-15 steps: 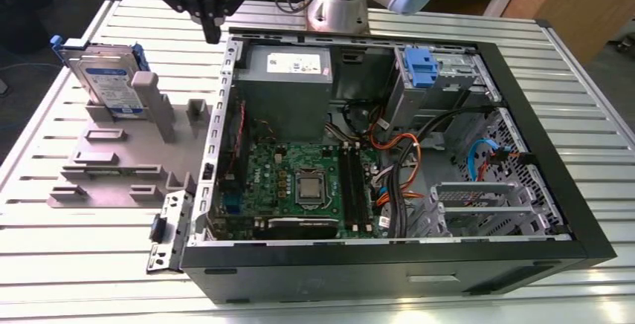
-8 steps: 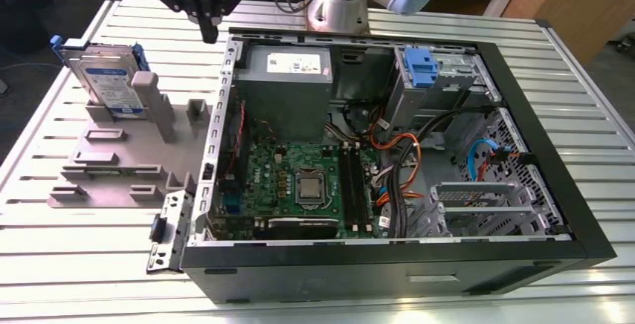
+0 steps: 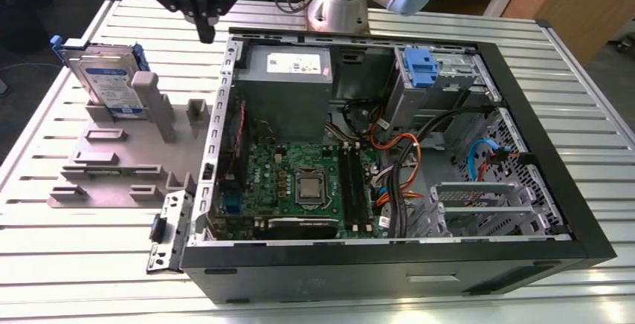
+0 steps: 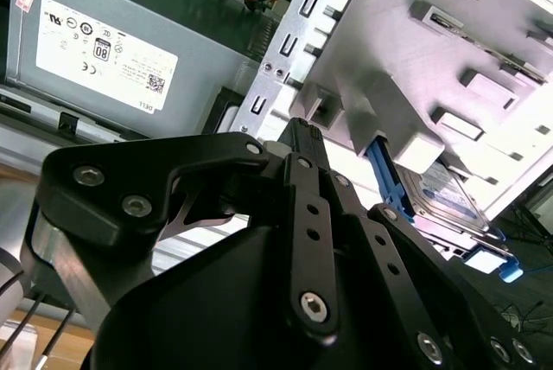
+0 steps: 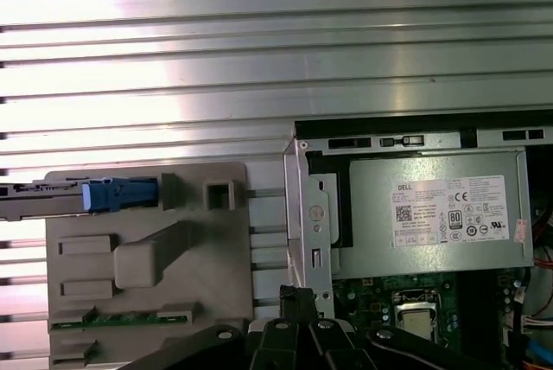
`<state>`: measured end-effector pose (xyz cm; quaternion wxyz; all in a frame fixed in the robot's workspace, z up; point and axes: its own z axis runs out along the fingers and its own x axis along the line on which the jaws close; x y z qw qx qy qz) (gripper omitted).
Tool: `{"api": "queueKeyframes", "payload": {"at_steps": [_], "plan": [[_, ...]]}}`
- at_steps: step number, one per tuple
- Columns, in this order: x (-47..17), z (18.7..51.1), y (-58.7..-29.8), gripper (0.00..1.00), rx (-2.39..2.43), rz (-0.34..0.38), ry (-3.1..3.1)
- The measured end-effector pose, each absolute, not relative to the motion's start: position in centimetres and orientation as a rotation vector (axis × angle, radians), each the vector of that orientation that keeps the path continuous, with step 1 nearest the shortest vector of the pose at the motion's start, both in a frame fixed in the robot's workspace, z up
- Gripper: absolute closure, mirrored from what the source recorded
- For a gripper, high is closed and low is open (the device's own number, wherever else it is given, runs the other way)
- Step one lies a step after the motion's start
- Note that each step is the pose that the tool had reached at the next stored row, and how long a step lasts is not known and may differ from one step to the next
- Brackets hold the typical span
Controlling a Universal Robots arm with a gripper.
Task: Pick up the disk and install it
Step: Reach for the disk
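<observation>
Disk point(image 3: 104, 79) upright in rack point(image 3: 119, 169) beside case point(image 3: 347, 272).

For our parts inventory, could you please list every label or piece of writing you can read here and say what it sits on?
White sticker on the power-supply box: "DELL" and "80", among rows of print and marks too small to quote reliably.
White-and-blue label on the disk: blurred, unreadable.
Motherboard: no lettering readable.
Nothing else bears legible writing.
</observation>
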<state>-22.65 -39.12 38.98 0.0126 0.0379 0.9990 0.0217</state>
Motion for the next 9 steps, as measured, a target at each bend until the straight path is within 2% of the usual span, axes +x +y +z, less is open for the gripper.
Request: {"api": "queueKeyframes", "payload": {"at_steps": [9], "plan": [[-22.94, 38.95, -39.1, 0.89, 0.118, 0.068, 3.113]]}}
